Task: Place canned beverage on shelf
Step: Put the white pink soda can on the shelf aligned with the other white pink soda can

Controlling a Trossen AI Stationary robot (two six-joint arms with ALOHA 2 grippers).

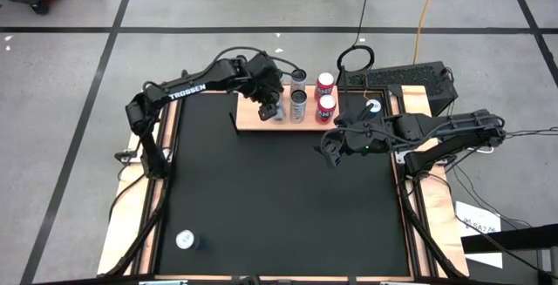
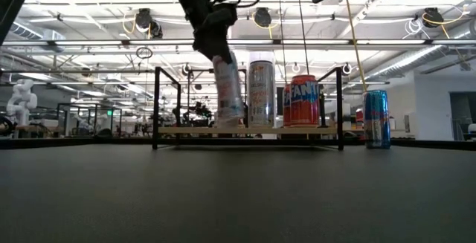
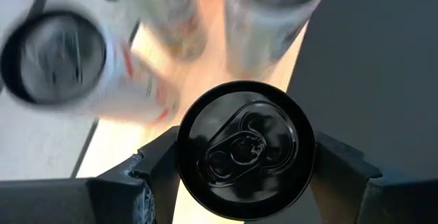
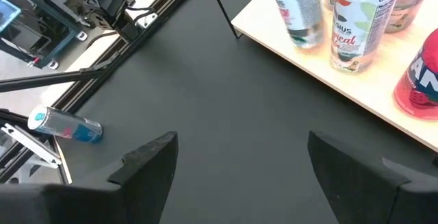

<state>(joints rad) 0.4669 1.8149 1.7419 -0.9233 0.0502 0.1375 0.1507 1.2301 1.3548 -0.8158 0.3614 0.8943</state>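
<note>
The shelf is a light-wood board with black end rails at the mat's far edge; it also shows in the low view. On it stand two silver cans and two red cans. My left gripper is over the board's left part, shut on a pale can with a black top. My right gripper hangs open and empty over the mat, to the near right of the shelf; its own view shows the same. My left gripper pinches the can's upper wall, just under the top rim, between its two fingers, one on each side. The fingers come from above, pointing down. The can hangs slightly tilted, its bottom at the board; whether it touches, I cannot tell.
A blue can stands on the mat right of the shelf; it also shows in the low view. Another can is near the mat's near left corner. The black mat is open between the shelf and the near edge.
</note>
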